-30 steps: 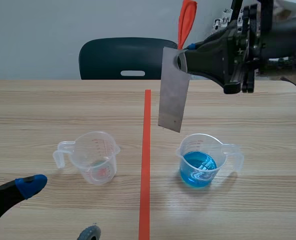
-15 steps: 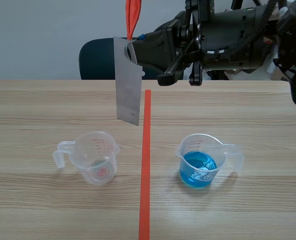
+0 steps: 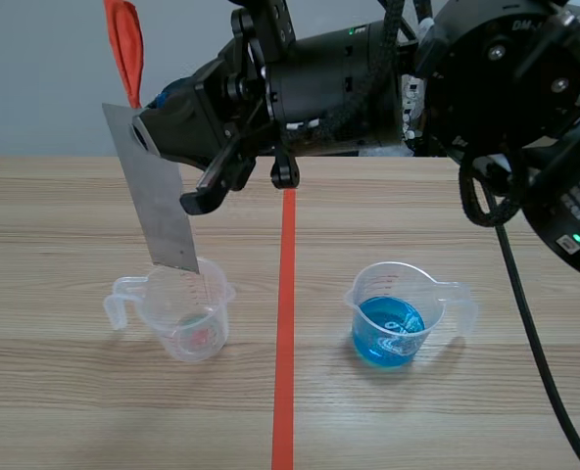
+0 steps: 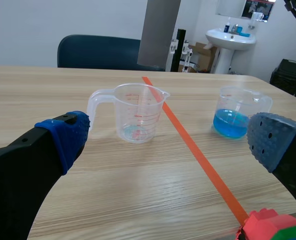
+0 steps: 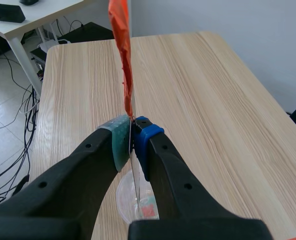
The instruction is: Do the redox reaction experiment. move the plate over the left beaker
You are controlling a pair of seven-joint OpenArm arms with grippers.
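Observation:
A grey metal plate (image 3: 160, 201) with an orange-red strip (image 3: 125, 44) at its top hangs tilted, its lower edge just above the left beaker (image 3: 186, 309). My right gripper (image 3: 158, 122), reaching across from the right, is shut on the plate's top. In the right wrist view the plate (image 5: 133, 165) shows edge-on between the pads, with the strip (image 5: 122, 55) rising ahead and the beaker (image 5: 138, 200) below. The left beaker (image 4: 136, 112) is clear with a little reddish residue. My left gripper (image 4: 168, 137) is open, low on the table short of the beaker; the plate (image 4: 159, 32) hangs beyond it.
The right beaker (image 3: 400, 313) holds blue liquid and stands right of the orange tape line (image 3: 286, 323). A dark chair (image 4: 100, 50) stands behind the table. A red and green block (image 4: 270, 227) lies near the left gripper's right finger.
The right arm has swung the plate leftward across the tape line, from above the right beaker to over the left beaker. The left gripper's blue fingertip has left the scene view.

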